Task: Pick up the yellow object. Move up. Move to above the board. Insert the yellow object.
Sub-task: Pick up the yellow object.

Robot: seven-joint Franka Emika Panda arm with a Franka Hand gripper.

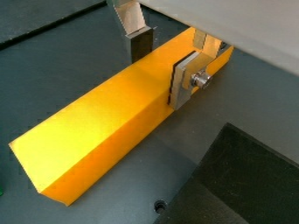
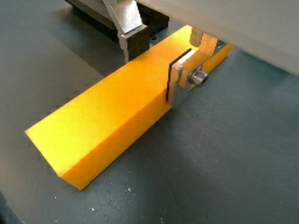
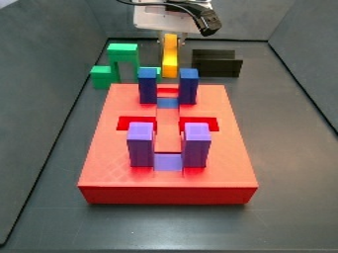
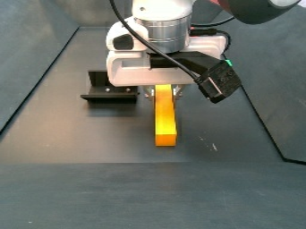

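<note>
Yellow object (image 1: 100, 122) (smooth, long) between tool (image 1: 163, 57) fingers

We see the gripper (image 1: 163, 54) at the middle of the yellow object (image 1: 105, 122), its two flat silver fingers standing one on each long side of the bar. In both wrist views the jaws look closed onto the bar, the nearer finger (image 2: 184, 77) pressed flat against its side face and the other finger (image 1: 132, 28) at the opposite edge. In a side view the gripper (image 4: 166, 87) hangs straight down under the white wrist body, low over the surface. In a side view the gripper (image 3: 171, 36) sits at the far end of the scene, pointing downward, with a black cable looping off the wrist.
</note>
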